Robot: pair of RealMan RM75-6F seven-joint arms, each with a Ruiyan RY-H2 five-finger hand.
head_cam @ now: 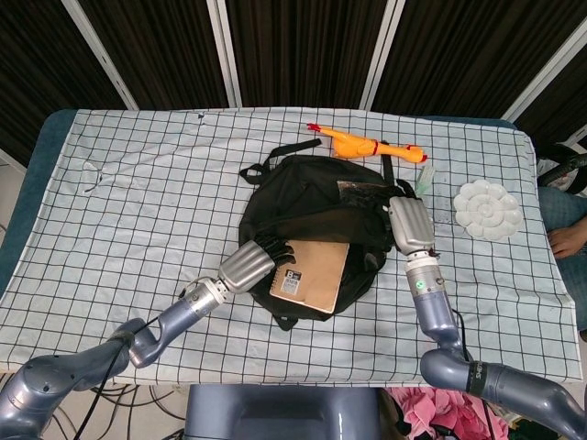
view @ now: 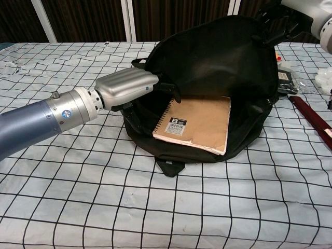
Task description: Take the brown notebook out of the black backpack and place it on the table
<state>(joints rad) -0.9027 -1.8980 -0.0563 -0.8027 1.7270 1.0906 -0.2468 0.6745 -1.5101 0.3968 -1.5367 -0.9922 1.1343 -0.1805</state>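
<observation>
The black backpack [head_cam: 303, 206] lies in the middle of the table with its mouth held up [view: 218, 57]. Half out of the opening lies the brown spiral notebook [head_cam: 312, 275] [view: 199, 124], flat on the bag's lower flap. My left hand [head_cam: 248, 263] [view: 127, 88] reaches in from the left; its dark fingers [view: 167, 91] are spread at the notebook's spiral corner and hold nothing. Whether they touch it is unclear. My right hand [head_cam: 410, 225] [view: 290, 10] grips the backpack's upper edge on the right and holds it lifted.
An orange rubber chicken [head_cam: 367, 145] lies behind the backpack. A white palette dish [head_cam: 486, 209] sits at the right. A dark red stick [view: 314, 119] and a small packet [view: 284, 78] lie right of the bag. Checked cloth [view: 155, 207] covers the table.
</observation>
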